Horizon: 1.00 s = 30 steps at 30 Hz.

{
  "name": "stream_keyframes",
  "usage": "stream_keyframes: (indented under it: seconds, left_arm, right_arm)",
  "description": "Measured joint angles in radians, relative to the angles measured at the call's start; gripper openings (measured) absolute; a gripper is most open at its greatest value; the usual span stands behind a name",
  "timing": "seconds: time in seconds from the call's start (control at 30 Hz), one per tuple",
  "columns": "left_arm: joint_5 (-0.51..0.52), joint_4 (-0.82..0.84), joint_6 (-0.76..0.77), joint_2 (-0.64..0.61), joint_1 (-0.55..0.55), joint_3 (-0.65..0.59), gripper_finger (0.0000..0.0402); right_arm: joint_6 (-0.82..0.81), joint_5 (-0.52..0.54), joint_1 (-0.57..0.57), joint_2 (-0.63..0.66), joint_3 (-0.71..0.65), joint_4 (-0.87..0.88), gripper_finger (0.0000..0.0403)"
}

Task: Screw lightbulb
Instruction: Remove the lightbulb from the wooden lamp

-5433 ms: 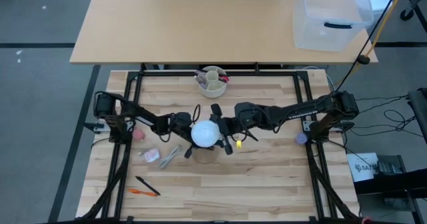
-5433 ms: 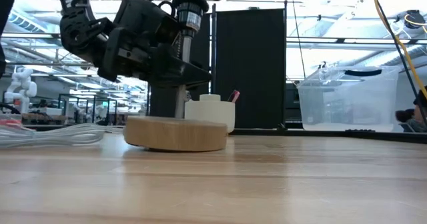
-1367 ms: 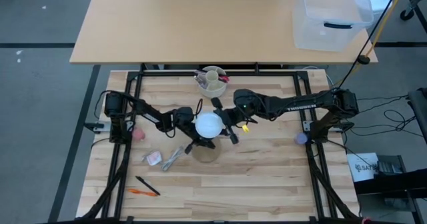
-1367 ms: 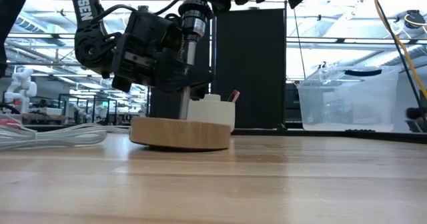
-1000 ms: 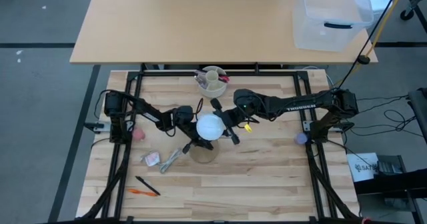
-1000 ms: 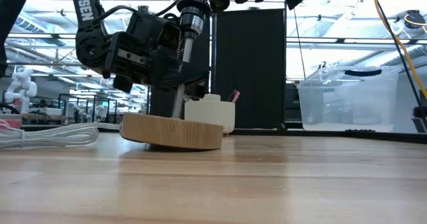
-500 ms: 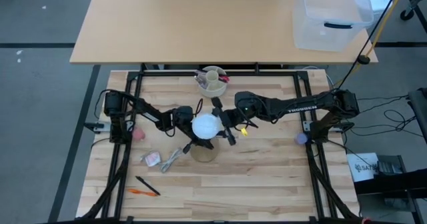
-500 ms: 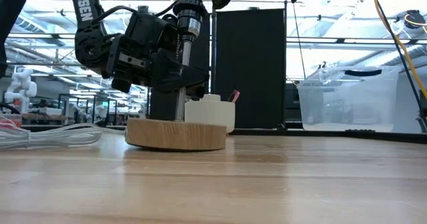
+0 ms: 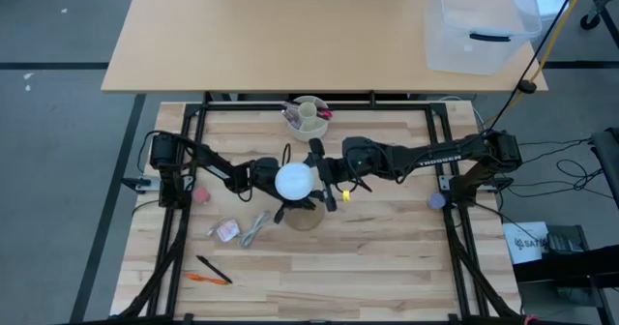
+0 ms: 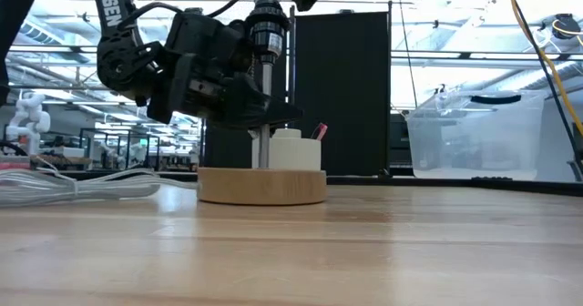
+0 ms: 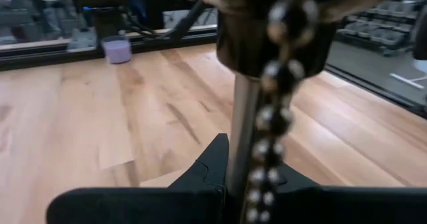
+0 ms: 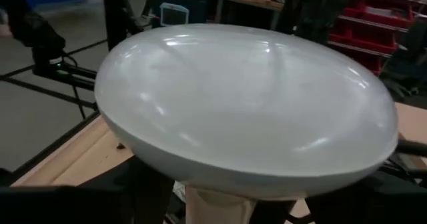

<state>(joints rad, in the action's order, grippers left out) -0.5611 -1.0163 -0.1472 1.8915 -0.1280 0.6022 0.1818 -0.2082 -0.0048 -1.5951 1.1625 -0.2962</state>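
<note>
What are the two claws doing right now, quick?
Left gripper: shut on the lamp stem.
Right gripper: open around the lightbulb, no firm grip visible.

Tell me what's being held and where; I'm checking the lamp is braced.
The left gripper clamps the lamp's metal stem, above the wooden base. The right gripper is at the lightbulb; a hold there cannot be told.

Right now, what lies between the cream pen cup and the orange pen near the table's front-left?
In the high view: the white frosted lightbulb on its round wooden lamp base, between cream pen cup and orange pen.
</note>
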Motion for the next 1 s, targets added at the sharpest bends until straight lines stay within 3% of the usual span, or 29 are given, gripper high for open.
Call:
stream_keyframes:
  seconds: [0.13,0.3,0.63,1.0]
  left_arm:
    - [0.063,-0.009,0.005,0.000,0.000,0.000,0.0022]
    - [0.111,-0.014,0.028,0.000,-0.001,0.000,0.0022]
    - [0.205,-0.016,0.058,0.000,-0.003,0.002,0.0022]
    - [0.191,-0.011,0.053,0.000,-0.003,0.004,0.0022]
  right_arm:
    - [-0.008,0.029,0.013,-0.005,0.000,-0.015,0.0272]
    - [-0.001,0.169,0.035,-0.007,0.000,-0.014,0.0272]
    - [-0.017,0.302,0.045,-0.009,-0.001,-0.019,0.0271]
    - [0.058,0.312,0.053,-0.011,-0.003,-0.049,0.0261]
